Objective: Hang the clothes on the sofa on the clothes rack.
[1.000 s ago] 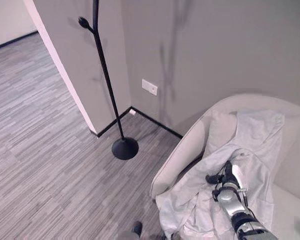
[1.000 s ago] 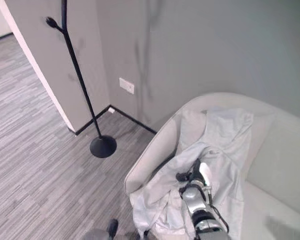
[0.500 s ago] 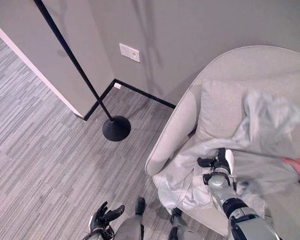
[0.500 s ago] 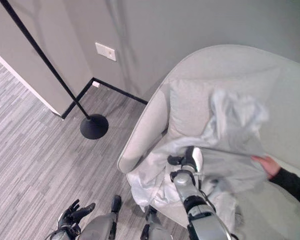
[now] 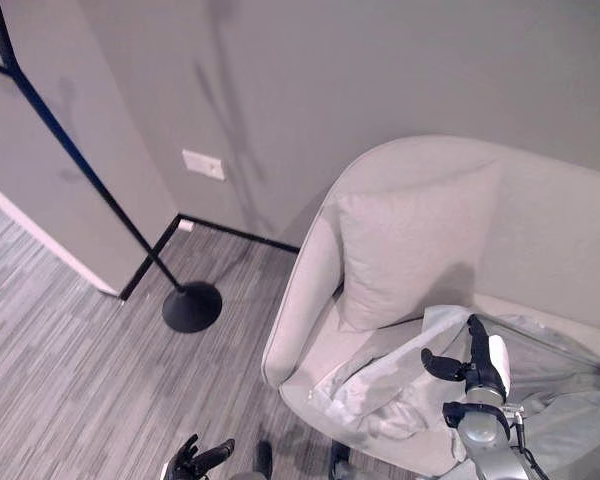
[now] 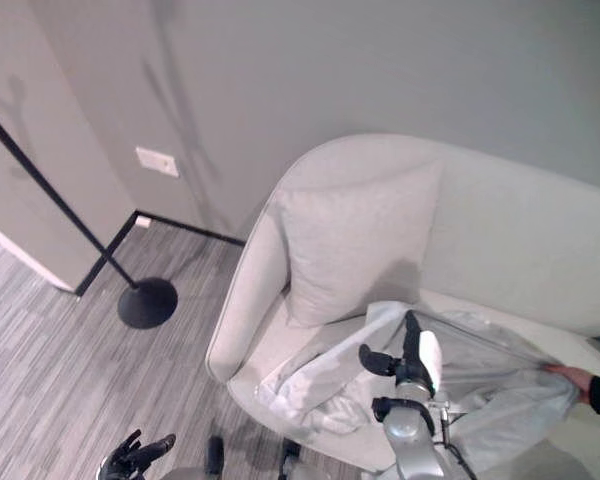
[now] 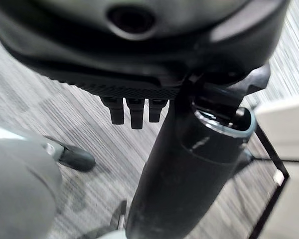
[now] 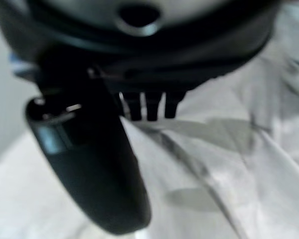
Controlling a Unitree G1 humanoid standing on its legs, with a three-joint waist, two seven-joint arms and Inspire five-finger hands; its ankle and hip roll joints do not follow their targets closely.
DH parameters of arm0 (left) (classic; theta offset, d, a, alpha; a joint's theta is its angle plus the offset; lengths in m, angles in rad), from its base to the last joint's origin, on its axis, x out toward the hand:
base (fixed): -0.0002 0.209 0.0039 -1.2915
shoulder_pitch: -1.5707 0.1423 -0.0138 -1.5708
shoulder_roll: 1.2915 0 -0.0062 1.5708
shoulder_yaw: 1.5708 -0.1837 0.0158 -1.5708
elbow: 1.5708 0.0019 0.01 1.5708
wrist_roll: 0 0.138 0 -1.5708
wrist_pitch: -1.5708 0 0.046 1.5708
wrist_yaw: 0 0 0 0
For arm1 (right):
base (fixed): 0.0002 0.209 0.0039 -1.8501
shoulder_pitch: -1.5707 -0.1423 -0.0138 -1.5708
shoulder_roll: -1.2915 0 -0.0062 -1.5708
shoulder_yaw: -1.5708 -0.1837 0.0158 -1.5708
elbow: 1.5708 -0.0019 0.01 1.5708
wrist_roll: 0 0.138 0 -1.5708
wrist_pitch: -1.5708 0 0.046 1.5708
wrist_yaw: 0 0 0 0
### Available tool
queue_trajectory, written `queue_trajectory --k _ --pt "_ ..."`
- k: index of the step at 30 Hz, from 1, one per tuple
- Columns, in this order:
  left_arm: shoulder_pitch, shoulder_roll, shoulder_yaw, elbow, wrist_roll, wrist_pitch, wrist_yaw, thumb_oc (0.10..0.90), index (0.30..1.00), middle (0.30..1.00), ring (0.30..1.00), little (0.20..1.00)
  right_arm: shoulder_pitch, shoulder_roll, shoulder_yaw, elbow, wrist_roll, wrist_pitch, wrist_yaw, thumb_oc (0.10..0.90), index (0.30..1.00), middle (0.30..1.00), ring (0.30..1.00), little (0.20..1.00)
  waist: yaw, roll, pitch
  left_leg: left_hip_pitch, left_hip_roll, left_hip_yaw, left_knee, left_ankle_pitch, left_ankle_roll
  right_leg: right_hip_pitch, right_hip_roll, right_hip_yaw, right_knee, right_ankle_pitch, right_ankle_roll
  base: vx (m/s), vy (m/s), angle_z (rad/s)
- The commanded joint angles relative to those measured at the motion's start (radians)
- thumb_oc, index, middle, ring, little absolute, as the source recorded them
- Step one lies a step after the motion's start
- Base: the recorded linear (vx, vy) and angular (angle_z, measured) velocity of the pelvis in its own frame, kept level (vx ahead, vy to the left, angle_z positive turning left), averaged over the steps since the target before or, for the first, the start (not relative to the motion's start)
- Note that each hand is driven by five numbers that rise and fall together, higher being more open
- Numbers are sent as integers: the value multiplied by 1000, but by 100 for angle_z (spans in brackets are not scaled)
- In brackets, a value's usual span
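The camera has swung since half a second ago, so the sofa point(image 5: 420, 200) and its cushion point(image 5: 410, 250) now sit mid-view. The pale garment point(image 6: 480, 375), then lifted in a billow toward the backrest, now lies spread flat over the seat, with one crumpled end at the seat's front edge and the other end held by a person's hand point(image 6: 570, 378) at the far right.

My right hand point(image 5: 470, 365) hovers over the garment with thumb spread and fingers extended; its wrist view shows the short fingers point(image 8: 152, 107) straight above the wrinkled cloth, grasping nothing. My left hand point(image 5: 195, 460) hangs low over the striped floor point(image 5: 70, 330), fingers loose and empty.

The clothes rack point(image 5: 90, 185) stands on its round base by the wall corner, well apart from the sofa. The right eye view shows the person's hand on the cloth; the left eye view cuts that edge off.
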Motion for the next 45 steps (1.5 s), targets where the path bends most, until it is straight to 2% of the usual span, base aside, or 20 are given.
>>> queue_trajectory --k 1,5,6,10,23,32,39,41,42,45 --pt "-24 0 14 75 47 -22 0 800 900 900 900 900 -69 -35 13 -178 -112 -157 71 800 900 900 900 900 17 0 -57 -48 22 -102 -7 40 -32 110 -34 -9 13 -33 64 27 -3 -21" --pt "-23 2 21 62 53 -21 -3 800 900 900 900 900 -32 -43 29 -244 -131 -161 107 800 900 900 900 900 7 -1 -71 -15 21 -94 -7 29 -28 132 -35 -1 13 -35 62 19 -1 -18" --pt "-22 1 21 63 60 -21 -2 800 900 900 900 900 -23 -53 37 -300 -151 -179 117 800 900 900 900 900 3 0 -78 1 21 -86 -7 23 -26 141 -36 3 15 -38 63 23 1 -13" --pt "-17 -5 17 55 82 -21 -2 800 900 900 900 900 -26 -83 50 -347 -224 -188 124 800 900 900 900 900 5 2 -86 24 22 -79 -7 14 -23 158 -37 5 16 -45 62 11 1 2" --pt "-3 -10 47 96 79 -13 -10 800 900 900 900 900 -48 -83 88 -317 -231 -177 134 800 900 900 900 900 18 -3 -96 43 27 -83 -7 6 -26 184 -32 -4 13 -55 58 0 0 0" --pt "2 -18 26 78 79 -14 -7 800 900 900 900 900 -57 -79 105 -295 -230 -167 133 800 900 900 900 900 24 3 -102 48 29 -91 -7 6 -28 193 -28 -14 13 -61 55 0 0 0" --pt "9 -24 5 70 103 -15 -9 800 900 900 900 900 -37 -91 61 -302 -264 -162 113 800 900 900 900 900 17 9 -104 51 31 -92 -7 4 -31 196 -24 -12 13 -64 54 0 0 0" --pt "14 -27 -3 76 106 -10 -11 800 900 900 900 900 -21 -78 20 -285 -246 -138 91 800 900 900 900 900 10 11 -106 50 31 -87 -7 2 -30 193 -25 -9 13 -61 55 0 0 0" --pt "16 -27 -13 77 125 -3 -11 800 900 900 900 900 7 -71 -20 -240 -253 -103 75 800 900 900 900 900 4 12 -109 53 29 -82 -7 -2 -28 192 -25 -2 13 -61 56 0 0 0" --pt "18 -26 -21 76 142 0 -13 800 900 900 900 900 22 -73 -56 -190 -275 -69 56 800 900 900 900 900 -2 13 -109 53 28 -80 -7 -5 -27 191 -26 -1 13 -61 56 0 0 0"
